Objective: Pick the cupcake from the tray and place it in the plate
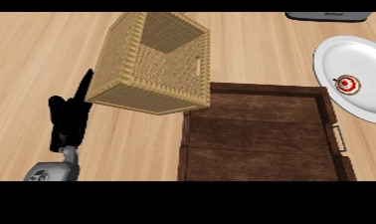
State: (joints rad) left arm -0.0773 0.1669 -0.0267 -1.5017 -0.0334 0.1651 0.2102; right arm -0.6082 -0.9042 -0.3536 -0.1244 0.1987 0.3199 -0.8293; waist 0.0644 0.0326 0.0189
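Wooden counter [44,44]: treat as the work surface; spans the whole head view.

Dark wooden tray [257,133]: lies at lower centre-right, just beside the plate. Shows nothing on its floor. Judge the pick-up as done.

Wicker basket [154,78]: stands left of centre, its near corner overlapping the tray's far left corner in this view. Plays no part in the task; keep every path away from it.

White plate [345,54]: lies at the right edge, partly cut off by the frame. Treat as the target.

Left hand [67,113]: rests at the lower left, close by the basket's left side, fingers straight and pointing up, holding nothing. Leave parked.

Right hand: appears in no view. Cannot tell its posture or what it carries.

Grey object [327,16]: sits at the top right edge, mostly cut off. Ignore.

Cupcake [347,84]: sits on the plate, toward its near edge and the tray side, with red-and-white topping upward and no hand on it.

Step in hand, as judged: confirm placement and clear the area.
- Check that the cupcake stands upright and wholly inside the rim.
- Withdraw upward first, then sideways, to avoid brushing the topping.
- Avoid nudging the plate; the cupcake is near its edge and could tip over it.
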